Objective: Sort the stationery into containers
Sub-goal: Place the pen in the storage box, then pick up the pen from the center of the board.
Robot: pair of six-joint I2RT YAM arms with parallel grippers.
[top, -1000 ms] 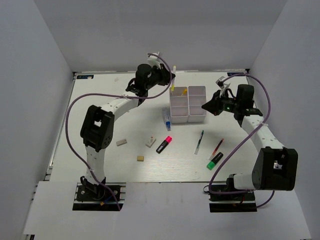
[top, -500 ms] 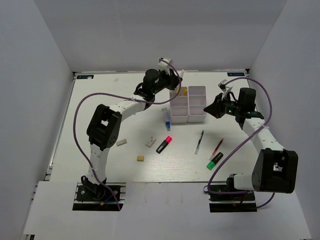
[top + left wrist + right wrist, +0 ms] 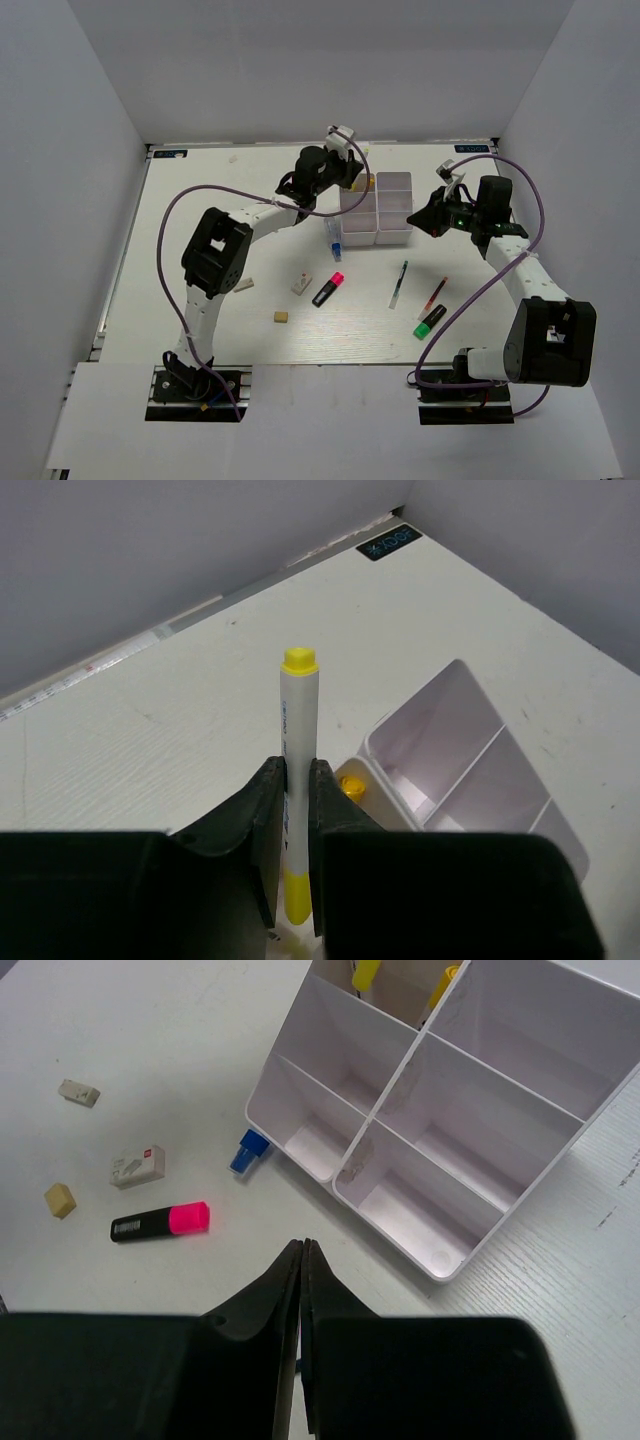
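Note:
My left gripper (image 3: 352, 172) is shut on a white marker with yellow ends (image 3: 298, 715), holding it over the far left corner of the white six-compartment box (image 3: 395, 238). The box's far compartments (image 3: 440, 705) lie just right of the fingers, with a yellow-tipped item (image 3: 351, 787) inside one. My right gripper (image 3: 420, 215) is shut and empty, hovering at the box's right side; its wrist view shows it (image 3: 301, 1250) above bare table in front of the box (image 3: 437, 1268). A blue-capped marker (image 3: 333, 238) lies against the box's left side.
On the table in front lie a pink-and-black highlighter (image 3: 328, 289), a slim dark pen (image 3: 399, 283), a red pen (image 3: 433, 296), a green-and-black highlighter (image 3: 431, 320), a white eraser (image 3: 301, 284), a tan eraser (image 3: 282, 317) and another pale eraser (image 3: 243, 284).
My left gripper has carried the yellow-ended marker to the right, from behind the box's left side to over its far left corner. The right gripper has barely moved.

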